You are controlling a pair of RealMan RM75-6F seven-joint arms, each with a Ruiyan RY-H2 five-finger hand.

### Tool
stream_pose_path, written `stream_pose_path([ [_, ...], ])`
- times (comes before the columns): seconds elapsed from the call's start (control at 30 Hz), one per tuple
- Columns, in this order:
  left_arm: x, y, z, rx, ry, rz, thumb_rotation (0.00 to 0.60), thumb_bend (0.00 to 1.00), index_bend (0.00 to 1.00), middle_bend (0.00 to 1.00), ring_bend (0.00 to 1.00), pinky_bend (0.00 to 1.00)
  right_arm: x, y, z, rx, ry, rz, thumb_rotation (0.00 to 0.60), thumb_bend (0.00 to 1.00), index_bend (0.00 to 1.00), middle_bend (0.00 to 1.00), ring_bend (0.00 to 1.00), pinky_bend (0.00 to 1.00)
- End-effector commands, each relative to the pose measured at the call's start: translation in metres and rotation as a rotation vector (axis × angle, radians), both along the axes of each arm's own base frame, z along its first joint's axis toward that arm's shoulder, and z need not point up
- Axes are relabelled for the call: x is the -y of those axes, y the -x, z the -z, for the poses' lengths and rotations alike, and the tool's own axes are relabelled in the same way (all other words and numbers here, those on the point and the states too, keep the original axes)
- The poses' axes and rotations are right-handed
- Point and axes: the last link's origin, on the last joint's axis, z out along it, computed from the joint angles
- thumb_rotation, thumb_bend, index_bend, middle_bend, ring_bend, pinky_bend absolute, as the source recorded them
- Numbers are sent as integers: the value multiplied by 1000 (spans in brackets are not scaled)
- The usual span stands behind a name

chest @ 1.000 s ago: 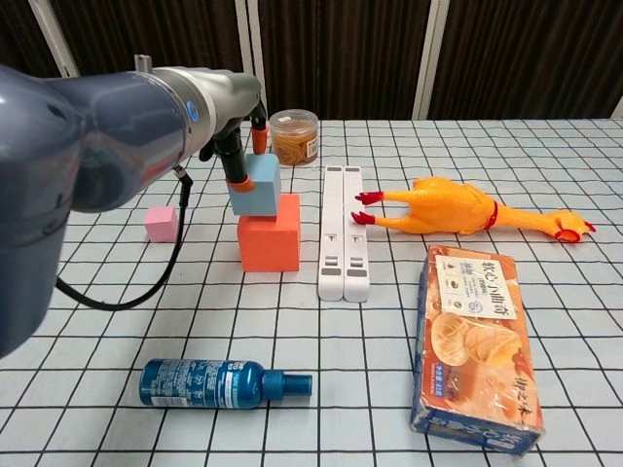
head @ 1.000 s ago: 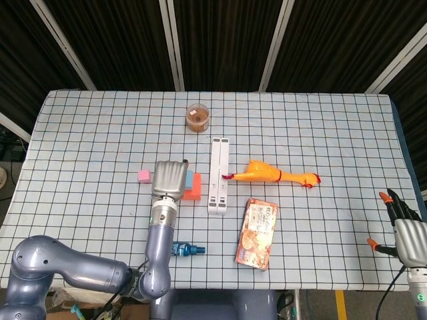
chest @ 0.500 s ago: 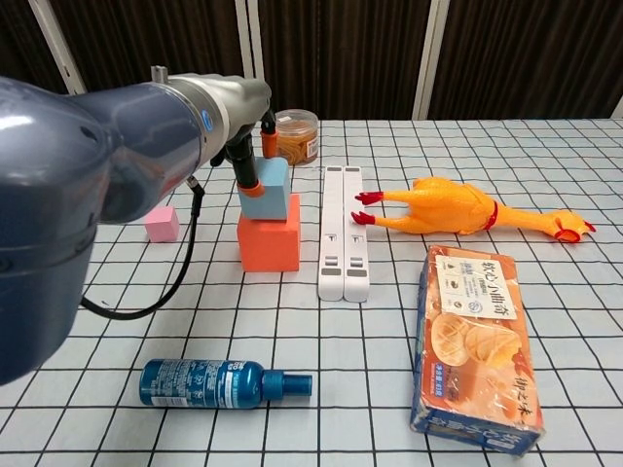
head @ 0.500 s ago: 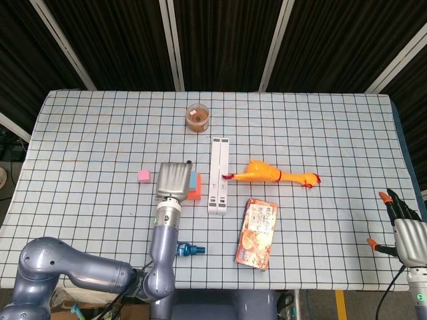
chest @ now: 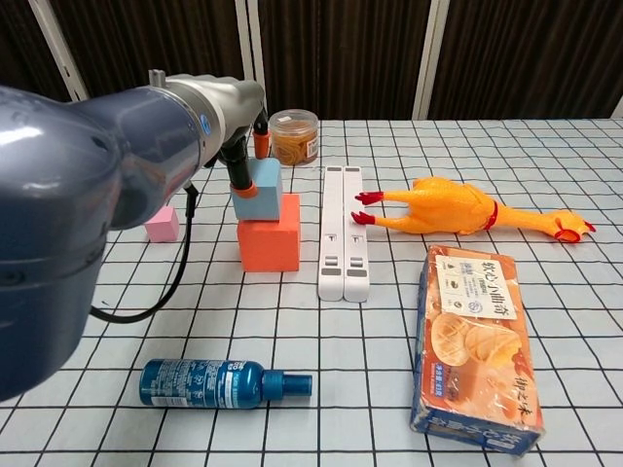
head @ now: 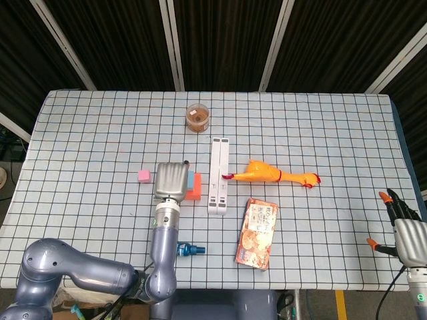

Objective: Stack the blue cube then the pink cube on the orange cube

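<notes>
Left hand (chest: 245, 161) gripping the blue cube (chest: 261, 179), orange-tipped fingers (chest: 245, 187) pinching its near and far faces, cube seated on the orange cube (chest: 270, 232) but shifted toward the left edge. Risk on release: a finger dragging the off-centre block off. Pink cube (chest: 162, 224) waiting apart at left; right hand (head: 402, 227) idle, fingers apart, holding nothing.

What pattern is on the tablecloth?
The tablecloth has a black grid on pale blue-white, clearest in the head view.
</notes>
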Motion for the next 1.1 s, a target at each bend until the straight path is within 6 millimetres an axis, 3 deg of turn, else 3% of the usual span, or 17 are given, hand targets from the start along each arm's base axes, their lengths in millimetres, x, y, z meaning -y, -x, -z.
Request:
stream_pose_path([
  [0.03,0,-1,1,6,1,4,600,342,383,917,728,733,0,0,0,-1,-1,1,600,40,89,46,149,249],
  [0.57,0,-1,5,10,4,8,600,342,379,917,728,734,0,0,0,-1,0,-1,600,41,89,46,149,249],
  [1.1,1,0,4,-6,15,11,600,342,259,917,728,734,0,0,0,-1,-1,1,600,41,96,46,149,248],
])
